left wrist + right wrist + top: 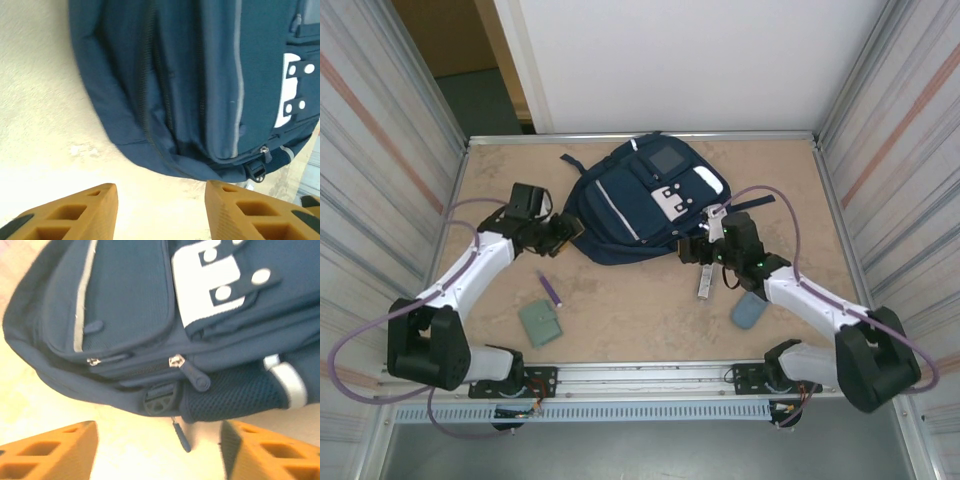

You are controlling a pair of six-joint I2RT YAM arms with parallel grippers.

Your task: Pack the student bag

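The student bag (625,205), navy with white patches and a pale stripe, lies flat at the back middle of the table. My left gripper (568,232) sits at its left lower edge. In the left wrist view this gripper (161,202) is open, with bare table between its orange fingers (85,210) and the bag's zipped side (165,90) just beyond. My right gripper (692,250) is at the bag's right lower corner. It (159,442) is open too, with a small dark zipper pull (181,436) hanging just ahead of its tips, below a buckle (161,399).
On the table in front lie a purple pen (550,289), a grey-green flat pouch (539,322), a small white-silver item (704,281) and a grey-blue pouch (748,311). Corrugated metal walls close in left and right. A rail (640,378) runs along the near edge.
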